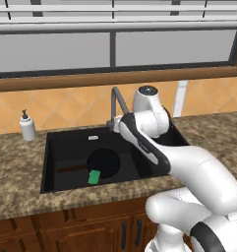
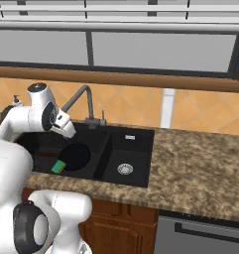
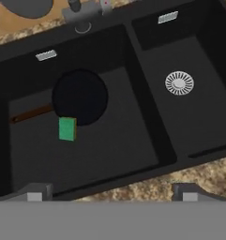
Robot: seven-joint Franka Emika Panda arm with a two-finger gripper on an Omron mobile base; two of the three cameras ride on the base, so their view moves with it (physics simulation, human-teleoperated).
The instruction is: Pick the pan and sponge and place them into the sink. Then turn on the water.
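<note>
The robot's own arm is covering much of the sink [image 1: 51, 162] in the left base view, hiding the smaller basin, and in the right base view it is cutting off the larger basin's left part. The faucet [image 2: 84, 104] is showing only as a base at the top edge of the hand view, and whether any stream is leaving its spout cannot be made out. The soap dispenser [image 1: 26, 126] is standing on the counter [image 2: 200, 168] just beside the sink's left end, nearly hidden behind the arm in the right base view.

One pan [image 3: 80, 96] is lying flat on the floor of the sink's larger basin, its handle [image 3: 31, 114] pointing away from the divider. One sponge [image 3: 67, 129] is lying green side up at the pan's front edge, seemingly overlapping its rim. The sink is showing two basins, with one silver drain [image 3: 179, 83] visible in the smaller basin; the larger basin's drain is not visible. The gripper [image 3: 112, 193] is hanging above the sink's front wall with its jaws spread wide, holding nothing.
</note>
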